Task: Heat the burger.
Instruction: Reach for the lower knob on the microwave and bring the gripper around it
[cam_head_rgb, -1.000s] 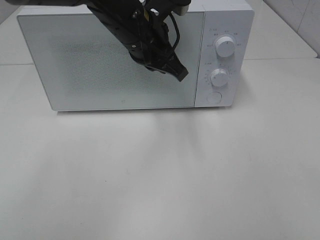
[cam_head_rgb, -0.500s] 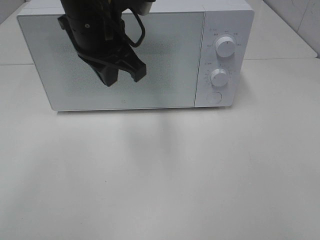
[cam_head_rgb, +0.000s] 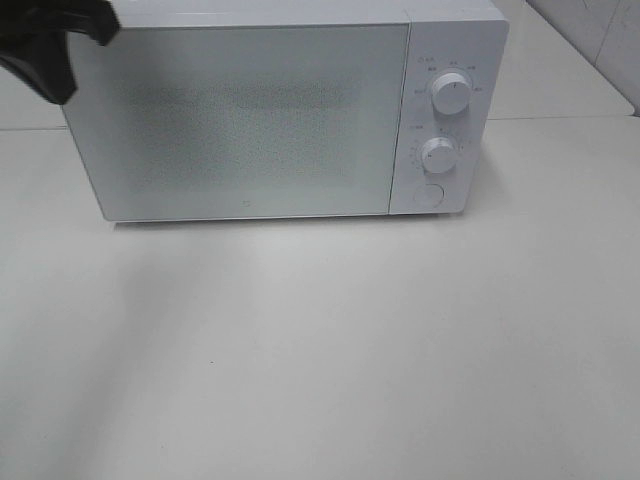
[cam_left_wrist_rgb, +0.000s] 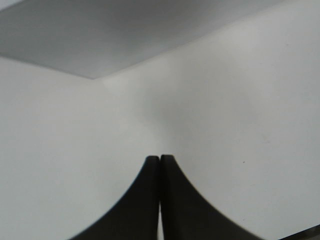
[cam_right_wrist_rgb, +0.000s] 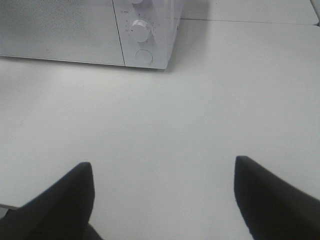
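The burger is out of view. A white microwave (cam_head_rgb: 260, 110) stands at the back of the table with its door shut; its two knobs (cam_head_rgb: 449, 95) and round button (cam_head_rgb: 427, 195) are on its right side. It also shows in the right wrist view (cam_right_wrist_rgb: 75, 30). My left gripper (cam_head_rgb: 45, 45) is at the top left of the exterior high view, by the microwave's upper left corner. In the left wrist view its fingers (cam_left_wrist_rgb: 160, 165) are pressed together and hold nothing. My right gripper (cam_right_wrist_rgb: 162, 167) is open and empty above the bare table, in front and to the right of the microwave.
The white table (cam_head_rgb: 330, 340) stretches in front of the microwave. A seam between table tops (cam_head_rgb: 560, 118) runs behind the microwave on the right. A tiled wall (cam_head_rgb: 600, 40) is at the far right corner.
My left arm has swung from in front of the microwave door, leftward and up, to the microwave's upper left corner. The door now shows almost fully.
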